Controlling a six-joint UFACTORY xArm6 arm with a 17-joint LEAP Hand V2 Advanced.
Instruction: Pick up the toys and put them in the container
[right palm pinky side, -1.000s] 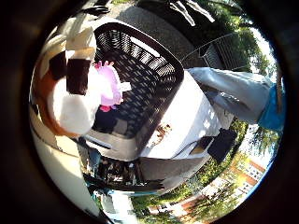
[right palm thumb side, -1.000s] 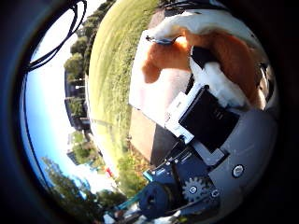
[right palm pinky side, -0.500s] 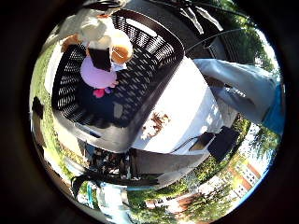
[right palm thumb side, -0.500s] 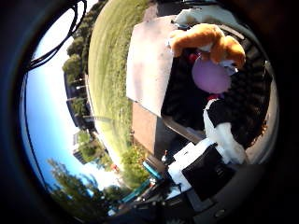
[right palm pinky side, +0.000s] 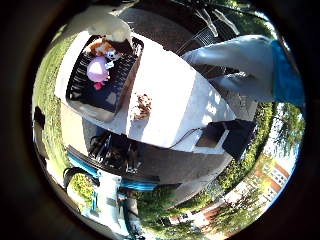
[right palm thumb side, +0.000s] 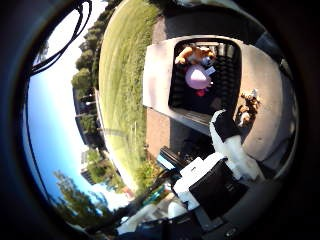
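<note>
Two plush toys lie together in the black slatted basket (right palm thumb side: 227, 85): an orange-and-white plush (right palm thumb side: 196, 54) by one end wall, a pink plush (right palm thumb side: 197, 77) touching it, nearer the basket's middle. Rest of the basket floor is bare. Right hand (right palm thumb side: 227, 162) is well above, clear of both, fingers straight, holding nothing. Basket sits at one end of a white table (right palm pinky side: 172, 87). A small brown toy (right palm pinky side: 142, 106) lies on the tabletop just beside the basket wall, open surface around it.

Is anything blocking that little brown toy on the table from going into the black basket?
Nothing visible does. The brown toy lies on the white table just beside the black basket, with bare tabletop between them.
</note>
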